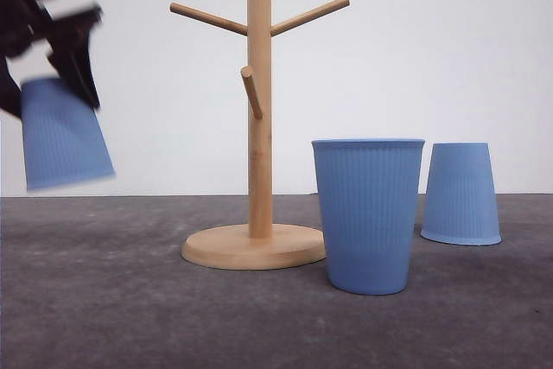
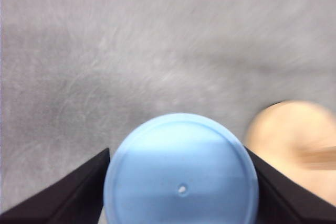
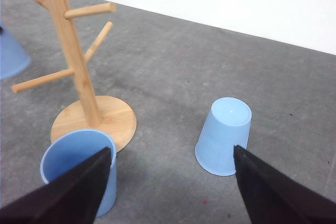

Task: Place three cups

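Three matte light-blue ribbed tapered cups share a dark grey surface with one pale wooden peg stand, which has a round base and four angled pegs visible. The left claw is clamped on the first cup, its black fingers pressed against both sides, carrying it mouth-down and tilted, high above the surface at far left. The second cup stands upright just beside the stand's base; the third cup sits inverted farther right, apart. The right claw hangs wide open, empty, above them. Bare surface stretches between the held cup and the stand.
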